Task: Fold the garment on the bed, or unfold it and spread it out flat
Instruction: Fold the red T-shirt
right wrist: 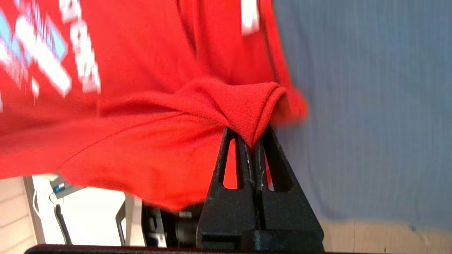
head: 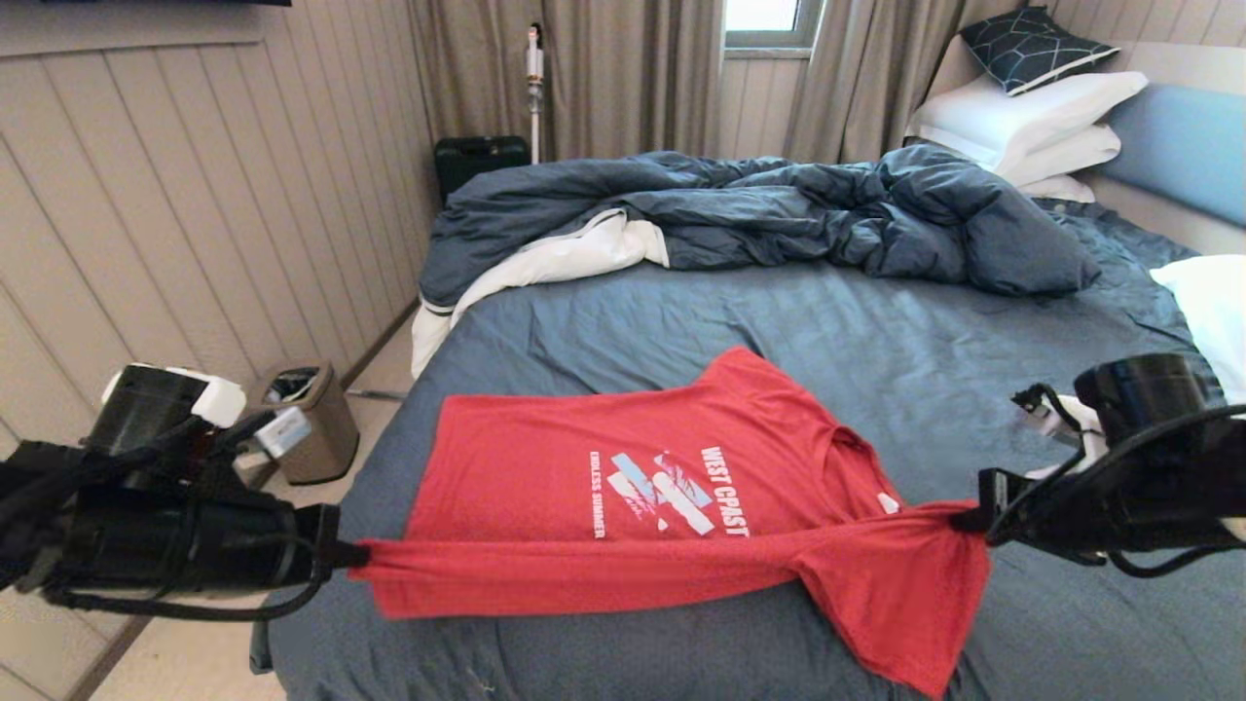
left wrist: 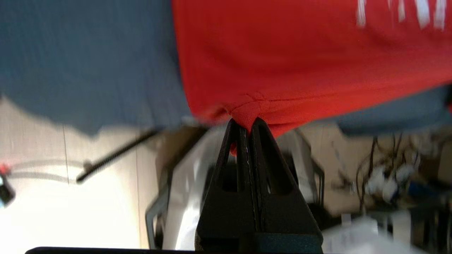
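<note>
— Where was the red T-shirt?

— On the bed, near edge stretched between my left tool and right tool, both clamped on fabric.

— Risk?

— Those small pinches could have slipped under tension.

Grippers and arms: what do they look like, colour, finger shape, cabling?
Both arms are black with loose black cables looped alongside. The left arm has a white block near its rear; the right arm has a glossy black cylindrical housing and white fittings. The left gripper and right gripper have matte black, tapering wedge-shaped fingers with triangular cut-outs.
</note>
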Robot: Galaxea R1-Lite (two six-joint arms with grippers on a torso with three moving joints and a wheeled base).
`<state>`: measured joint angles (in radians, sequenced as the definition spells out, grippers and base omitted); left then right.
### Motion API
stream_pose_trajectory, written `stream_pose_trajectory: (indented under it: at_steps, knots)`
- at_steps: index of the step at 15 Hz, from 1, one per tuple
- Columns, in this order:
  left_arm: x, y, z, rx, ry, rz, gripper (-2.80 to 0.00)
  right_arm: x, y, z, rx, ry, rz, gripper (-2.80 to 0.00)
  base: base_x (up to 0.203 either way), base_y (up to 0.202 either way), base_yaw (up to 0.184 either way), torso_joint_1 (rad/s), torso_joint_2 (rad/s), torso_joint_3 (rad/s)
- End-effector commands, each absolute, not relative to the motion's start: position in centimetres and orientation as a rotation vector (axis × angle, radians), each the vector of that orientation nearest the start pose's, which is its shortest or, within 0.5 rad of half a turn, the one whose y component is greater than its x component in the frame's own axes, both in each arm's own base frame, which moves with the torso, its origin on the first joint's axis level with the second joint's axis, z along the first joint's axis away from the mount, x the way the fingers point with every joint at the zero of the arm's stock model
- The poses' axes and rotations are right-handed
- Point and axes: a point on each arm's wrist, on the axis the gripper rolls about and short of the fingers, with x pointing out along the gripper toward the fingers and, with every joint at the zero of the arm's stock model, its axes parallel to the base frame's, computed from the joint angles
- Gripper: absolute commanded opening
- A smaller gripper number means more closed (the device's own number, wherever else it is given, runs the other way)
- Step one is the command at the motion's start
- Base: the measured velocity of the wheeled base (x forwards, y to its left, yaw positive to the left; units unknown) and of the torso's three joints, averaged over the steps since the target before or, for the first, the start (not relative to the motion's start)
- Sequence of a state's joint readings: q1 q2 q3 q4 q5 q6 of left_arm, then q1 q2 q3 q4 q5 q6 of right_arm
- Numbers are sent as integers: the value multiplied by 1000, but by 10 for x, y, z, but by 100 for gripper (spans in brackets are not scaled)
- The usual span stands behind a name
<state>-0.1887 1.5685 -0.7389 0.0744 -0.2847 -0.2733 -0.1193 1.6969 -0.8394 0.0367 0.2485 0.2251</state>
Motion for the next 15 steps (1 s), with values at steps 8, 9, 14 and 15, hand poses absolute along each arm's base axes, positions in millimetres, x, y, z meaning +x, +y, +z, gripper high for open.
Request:
stream_pose_trajectory:
  at_steps: [8, 9, 14, 15]
  knots:
    - [317, -56, 82, -316, 1050, -265, -280, 360, -24, 86, 368, 976, 38, -280, 0, 0, 0, 0, 0, 0]
    - [322, -56, 79, -318, 1052, -264, -280, 363, -22, 86, 366, 973, 43, -280, 0, 0, 0, 0, 0, 0]
    - [327, -57, 70, -312, 1072, -256, 0, 362, -22, 87, 366, 970, 43, -209, 0, 0, 0, 0, 0, 0]
    - [327, -57, 70, -315, 1071, -258, 0, 362, -22, 87, 365, 971, 43, 0, 0, 0, 0, 0, 0, 0]
